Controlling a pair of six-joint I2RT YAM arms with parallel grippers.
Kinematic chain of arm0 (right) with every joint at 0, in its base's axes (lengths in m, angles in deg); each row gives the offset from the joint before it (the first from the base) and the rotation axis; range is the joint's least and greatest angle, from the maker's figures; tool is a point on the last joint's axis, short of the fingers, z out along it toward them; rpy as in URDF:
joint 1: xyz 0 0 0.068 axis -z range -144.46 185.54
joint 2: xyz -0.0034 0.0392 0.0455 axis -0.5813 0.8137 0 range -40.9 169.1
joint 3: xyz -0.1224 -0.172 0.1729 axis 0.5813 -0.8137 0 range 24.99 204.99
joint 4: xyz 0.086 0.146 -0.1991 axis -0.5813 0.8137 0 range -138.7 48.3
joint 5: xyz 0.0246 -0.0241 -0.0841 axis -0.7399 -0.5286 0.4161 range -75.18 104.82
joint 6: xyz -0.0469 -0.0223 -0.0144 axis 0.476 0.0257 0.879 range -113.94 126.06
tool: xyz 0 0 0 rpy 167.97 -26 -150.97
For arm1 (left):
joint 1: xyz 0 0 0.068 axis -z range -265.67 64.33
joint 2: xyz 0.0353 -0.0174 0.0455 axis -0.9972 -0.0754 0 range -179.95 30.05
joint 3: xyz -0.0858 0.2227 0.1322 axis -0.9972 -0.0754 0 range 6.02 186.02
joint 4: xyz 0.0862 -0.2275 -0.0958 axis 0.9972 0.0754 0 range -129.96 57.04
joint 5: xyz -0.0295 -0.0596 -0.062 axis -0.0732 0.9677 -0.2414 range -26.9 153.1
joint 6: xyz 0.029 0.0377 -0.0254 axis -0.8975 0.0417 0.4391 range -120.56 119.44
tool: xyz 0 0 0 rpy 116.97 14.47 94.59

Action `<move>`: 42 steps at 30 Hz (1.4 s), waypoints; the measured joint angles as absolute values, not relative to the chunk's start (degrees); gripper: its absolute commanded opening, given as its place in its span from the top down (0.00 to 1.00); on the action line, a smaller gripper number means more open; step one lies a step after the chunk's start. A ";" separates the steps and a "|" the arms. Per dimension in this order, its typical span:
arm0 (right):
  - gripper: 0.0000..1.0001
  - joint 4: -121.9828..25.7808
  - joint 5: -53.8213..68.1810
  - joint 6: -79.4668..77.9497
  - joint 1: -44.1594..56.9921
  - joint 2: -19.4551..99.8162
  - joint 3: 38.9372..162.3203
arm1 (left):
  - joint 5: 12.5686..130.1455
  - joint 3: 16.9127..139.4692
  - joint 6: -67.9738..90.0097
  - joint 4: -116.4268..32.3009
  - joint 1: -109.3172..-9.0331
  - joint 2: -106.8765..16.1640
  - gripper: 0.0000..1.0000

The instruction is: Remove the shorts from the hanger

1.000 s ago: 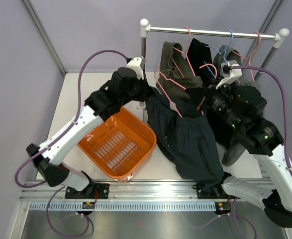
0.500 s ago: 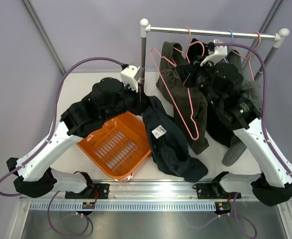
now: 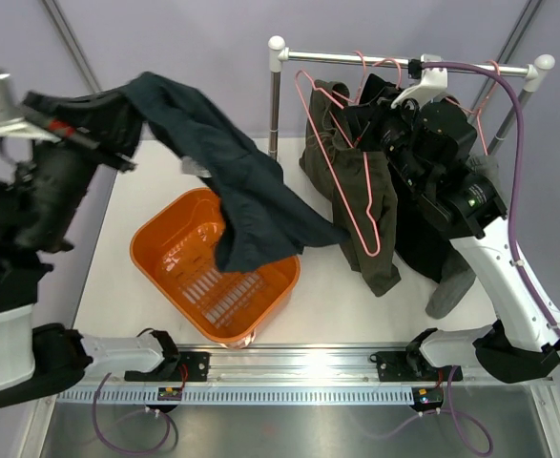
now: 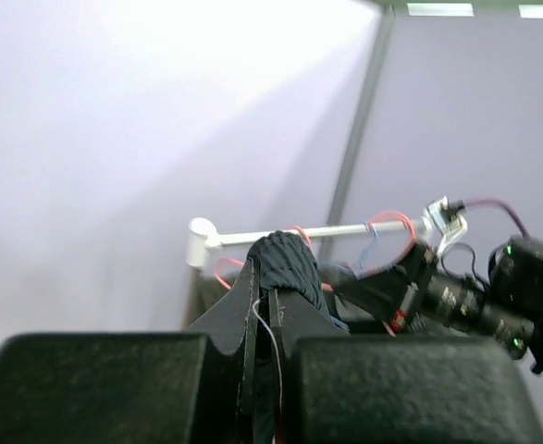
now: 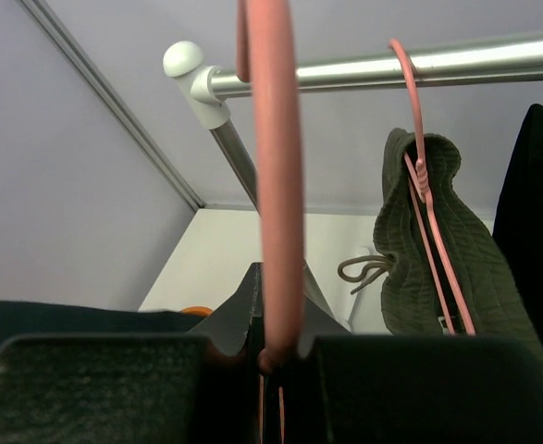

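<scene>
My left gripper (image 3: 125, 116) is raised high at the far left, shut on a pair of navy shorts (image 3: 241, 186) that hangs free, its lower end over the orange basket (image 3: 165, 250). In the left wrist view the gripper (image 4: 264, 298) pinches the navy cloth (image 4: 288, 264). My right gripper (image 3: 359, 129) is shut on an empty pink hanger (image 3: 367, 215) just below the rail (image 3: 404, 63). In the right wrist view the gripper (image 5: 278, 344) clamps the hanger (image 5: 278, 185). Olive shorts (image 3: 342, 153), black shorts (image 3: 418, 239) and grey shorts (image 3: 451, 286) hang on the rail.
The rack's upright post (image 3: 276, 105) stands between the basket and the hanging clothes. The olive shorts (image 5: 428, 268) hang on their own pink hanger (image 5: 419, 166) from the rail (image 5: 391, 67). Purple walls close in the left and back.
My left arm has swung up and to the left, lifting the navy shorts off the table until they hang over the basket. My right gripper stays near the rail with the empty hanger.
</scene>
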State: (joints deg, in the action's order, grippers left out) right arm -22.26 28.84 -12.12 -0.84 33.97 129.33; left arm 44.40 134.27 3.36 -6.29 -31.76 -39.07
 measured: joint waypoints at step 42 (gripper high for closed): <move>1.00 -17.52 28.06 -11.48 -0.84 36.79 127.06 | 31.04 76.26 15.97 -3.01 -39.55 -14.88 1.00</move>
